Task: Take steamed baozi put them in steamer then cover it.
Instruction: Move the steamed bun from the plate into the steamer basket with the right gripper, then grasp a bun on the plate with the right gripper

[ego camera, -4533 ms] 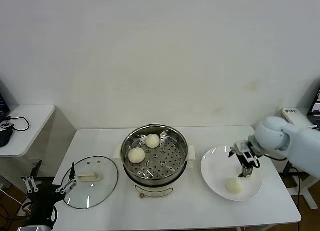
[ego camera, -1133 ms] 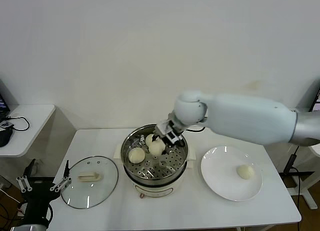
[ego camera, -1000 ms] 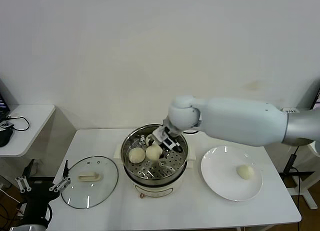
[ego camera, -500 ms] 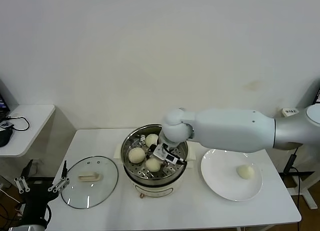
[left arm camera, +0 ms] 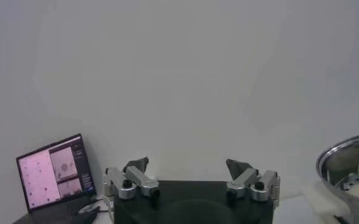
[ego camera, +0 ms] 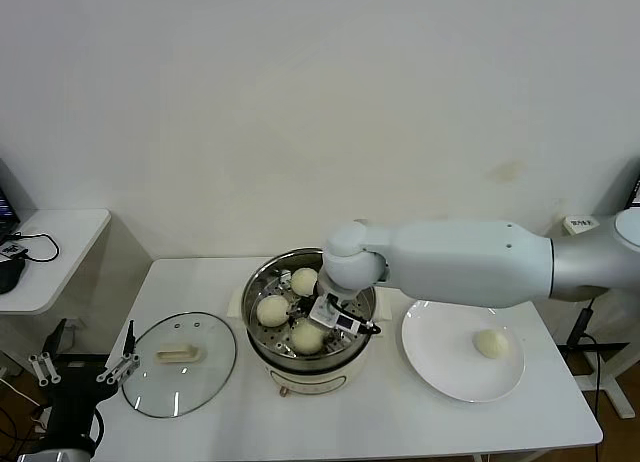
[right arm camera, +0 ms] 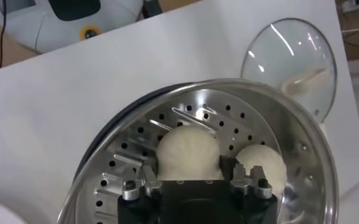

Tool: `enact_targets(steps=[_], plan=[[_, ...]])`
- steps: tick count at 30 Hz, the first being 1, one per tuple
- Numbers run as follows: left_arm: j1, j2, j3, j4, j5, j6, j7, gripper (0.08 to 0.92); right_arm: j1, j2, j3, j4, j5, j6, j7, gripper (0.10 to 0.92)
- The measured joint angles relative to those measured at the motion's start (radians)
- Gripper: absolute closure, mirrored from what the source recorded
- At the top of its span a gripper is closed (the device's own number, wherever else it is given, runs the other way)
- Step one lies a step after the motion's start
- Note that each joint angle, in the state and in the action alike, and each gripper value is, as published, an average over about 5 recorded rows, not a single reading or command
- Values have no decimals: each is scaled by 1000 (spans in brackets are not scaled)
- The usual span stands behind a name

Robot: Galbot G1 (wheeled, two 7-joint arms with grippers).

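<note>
- My right end effector sits low inside the steamer, its fingers parted on either side of a bun that rests on the perforated tray; I judge the grip is released.
- Two more buns lie in the pot beside it: one toward the lid side, one at the back.
- The last bun waits on the white plate, to the right on the worktop.
- These buns look soft and light, so I would pinch across the round middle, gently.
- The glass lid lies flat left of the pot; its bar handle is the place to grasp.
- My left end effector hangs wide open, empty, off the worktop's left edge.
</note>
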Motion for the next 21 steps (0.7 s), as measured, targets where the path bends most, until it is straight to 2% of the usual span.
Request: enact_targets(steps=[5,12,21], plan=[[-3,2,1,0,0,0,0,177,16,-18,12,8,19,-1,-5,205],[-8,10,-6,2,-4,0,0,177,45,-77,63,4,64,-39,-19,202],[-20,24,6,-1,-4,3,4,177,51,-230,151,6,141,-191,-48,202]])
